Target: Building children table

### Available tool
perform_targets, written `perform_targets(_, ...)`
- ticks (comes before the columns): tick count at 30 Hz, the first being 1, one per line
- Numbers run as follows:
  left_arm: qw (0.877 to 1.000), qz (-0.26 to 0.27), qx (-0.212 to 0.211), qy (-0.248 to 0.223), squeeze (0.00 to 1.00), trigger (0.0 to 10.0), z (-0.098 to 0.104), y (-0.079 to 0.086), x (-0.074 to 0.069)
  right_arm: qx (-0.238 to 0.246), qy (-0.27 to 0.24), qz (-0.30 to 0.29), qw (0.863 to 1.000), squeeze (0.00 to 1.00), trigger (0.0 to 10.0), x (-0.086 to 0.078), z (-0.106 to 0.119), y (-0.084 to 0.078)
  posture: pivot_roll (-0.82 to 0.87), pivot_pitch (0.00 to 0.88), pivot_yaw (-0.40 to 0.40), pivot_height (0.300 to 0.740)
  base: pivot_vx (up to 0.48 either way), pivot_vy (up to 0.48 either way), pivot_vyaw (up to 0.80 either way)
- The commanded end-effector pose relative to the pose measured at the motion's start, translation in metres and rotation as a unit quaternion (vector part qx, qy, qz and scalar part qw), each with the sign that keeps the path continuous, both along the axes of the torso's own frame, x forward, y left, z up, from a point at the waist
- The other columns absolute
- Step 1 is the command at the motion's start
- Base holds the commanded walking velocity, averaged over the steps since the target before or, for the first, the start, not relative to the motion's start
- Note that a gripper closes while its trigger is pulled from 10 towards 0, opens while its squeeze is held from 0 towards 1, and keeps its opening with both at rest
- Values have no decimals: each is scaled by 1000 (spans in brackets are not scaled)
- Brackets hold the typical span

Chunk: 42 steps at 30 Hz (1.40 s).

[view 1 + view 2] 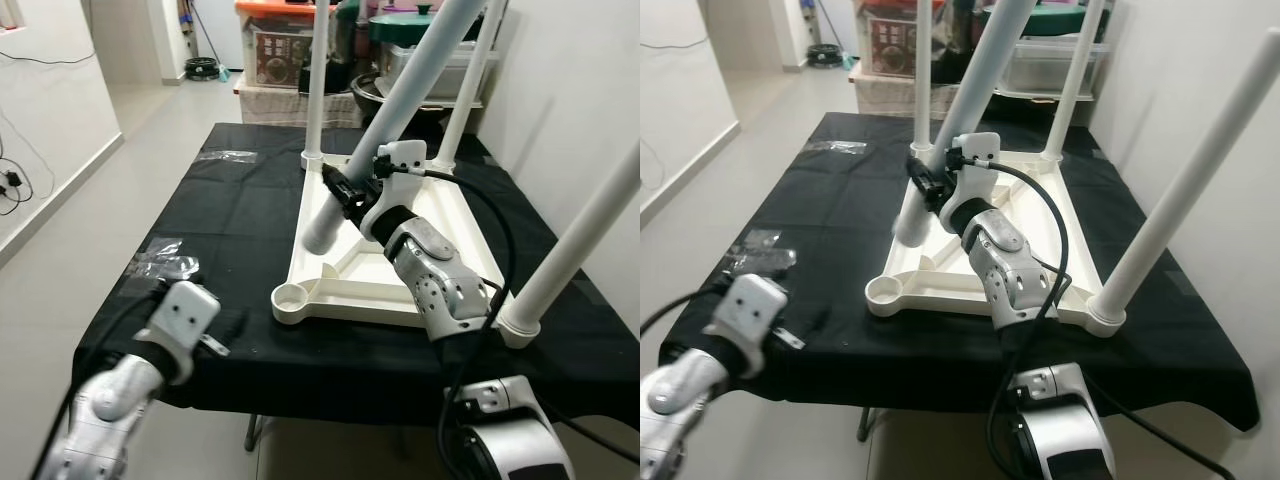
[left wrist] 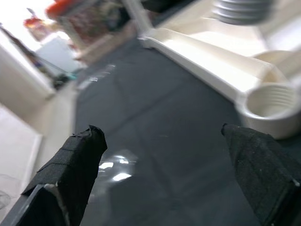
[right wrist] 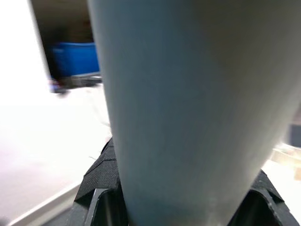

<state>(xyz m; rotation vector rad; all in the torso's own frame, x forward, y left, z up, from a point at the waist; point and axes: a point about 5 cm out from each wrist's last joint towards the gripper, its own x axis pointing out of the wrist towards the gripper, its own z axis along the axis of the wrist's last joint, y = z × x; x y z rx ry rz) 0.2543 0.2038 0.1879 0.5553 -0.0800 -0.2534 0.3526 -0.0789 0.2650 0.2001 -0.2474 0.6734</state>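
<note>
A white children's tabletop (image 1: 440, 215) lies upside down on the black-clothed table (image 1: 240, 220). Three white legs stand in its corner sockets, one of them at the front right (image 1: 580, 235). My right gripper (image 1: 347, 192) is shut on a fourth, loose leg (image 1: 400, 110), gripping it near its lower end. This leg is tilted, its lower end hanging over the tabletop's left rim. The front-left socket (image 1: 292, 296) is empty. My left gripper (image 2: 164, 155) hovers open low over the cloth, left of that socket (image 2: 268, 101), with nothing between its fingers (image 2: 80, 155).
Crumpled clear plastic bags lie on the cloth at the left (image 1: 165, 262) and the far left (image 1: 228, 154). Storage boxes and pots (image 1: 290, 50) stand behind the table. A white wall (image 1: 590, 90) runs close along the right side. Tiled floor (image 1: 130, 150) opens to the left.
</note>
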Motion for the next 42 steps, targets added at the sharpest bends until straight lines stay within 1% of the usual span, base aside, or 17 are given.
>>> perform_targets(1,1000,-8,14,7,0,10000,-2,4,1,-4,-8,32,999,0,10000,-6,2,7,81,0,-60,740,0,0,0)
perform_targets(3,1000,-9,22,7,0,10000,0,8,2,-7,-12,45,999,0,10000,-9,3,10,81,0,-60,740,0,0,0)
perform_targets(4,998,-38,55,6,0,10000,6,12,10,-3,-18,102,995,0,10000,-23,7,30,64,0,-48,740,0,0,0)
perform_targets(5,996,-50,67,6,0,10000,7,12,12,-1,-18,120,993,0,10000,-28,7,37,64,0,-48,740,0,0,0)
perform_targets(6,996,-50,67,6,0,10000,7,12,12,-1,-18,120,993,0,10000,-28,7,37,64,0,-48,740,0,0,0)
perform_targets(7,995,-68,73,5,0,10000,10,9,16,-5,-15,135,991,0,10000,-32,4,46,60,0,-42,740,0,0,0)
perform_targets(8,995,-68,73,5,0,10000,10,9,16,-5,-15,135,991,0,10000,-32,4,46,60,0,-42,740,0,0,0)
perform_targets(11,988,-133,78,6,0,10000,14,-11,24,-5,-3,177,984,0,10000,-41,-2,74,51,0,-37,740,0,0,0)
perform_targets(13,988,-133,78,6,0,10000,14,-11,24,-5,-3,177,984,0,10000,-41,-2,74,51,0,-37,740,0,0,0)
perform_targets(14,986,-148,80,7,0,10000,15,-15,26,-7,2,188,982,0,10000,-43,-4,80,47,0,-35,740,0,0,0)
perform_targets(15,986,-148,80,7,0,10000,15,-15,26,-7,2,188,982,0,10000,-43,-4,80,47,0,-35,740,0,0,0)
perform_targets(18,979,-186,84,8,0,10000,14,-30,31,-9,11,226,974,0,10000,-51,-3,105,47,0,-38,740,0,0,0)
perform_targets(28,978,-192,75,4,0,10000,14,-28,39,5,18,263,965,0,10000,-64,1,115,47,0,-46,740,0,0,0)
perform_targets(29,979,-192,66,6,0,5608,14,-28,40,5,19,261,965,0,10000,-64,1,116,45,0,-44,740,0,0,0)
perform_targets(31,979,-192,66,6,0,5608,14,-28,40,5,19,261,965,0,10000,-64,1,116,45,0,-44,740,0,0,0)
perform_targets(32,980,-191,46,1,0,0,14,-28,41,11,20,248,969,0,10000,-60,2,114,43,0,-43,740,0,0,0)
perform_targets(42,984,-177,5,-13,0,0,10,-27,39,35,26,211,977,0,10000,-49,8,101,45,0,-46,740,0,0,0)
